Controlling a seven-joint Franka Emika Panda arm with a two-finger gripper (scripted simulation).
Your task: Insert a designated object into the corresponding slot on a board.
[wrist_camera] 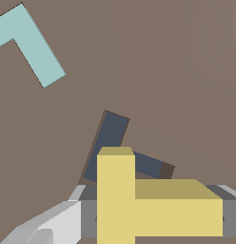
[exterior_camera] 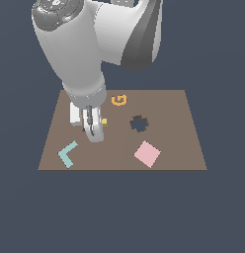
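Note:
The yellow T-shaped block (wrist_camera: 139, 200) fills the near part of the wrist view, held between the grey fingers (wrist_camera: 89, 217) of my gripper (wrist_camera: 160, 219), which is shut on it. Just beyond the block lies the dark T-shaped slot (wrist_camera: 110, 138) in the brown board (wrist_camera: 177, 71), partly covered by the block and turned at a different angle from it. In the exterior view the gripper (exterior_camera: 93, 129) hangs low over the board's left half (exterior_camera: 119, 158), with only a corner of the yellow block (exterior_camera: 104, 121) showing beside the fingers. The slot is hidden there by the hand.
An orange G-shaped ring (exterior_camera: 119, 100) lies near the board's far edge. A dark gear-edged cutout (exterior_camera: 139, 123) sits right of the gripper, a pink square (exterior_camera: 147, 153) in front of it. A light-blue L-shaped piece (exterior_camera: 68, 153) (wrist_camera: 32, 43) lies at the front left.

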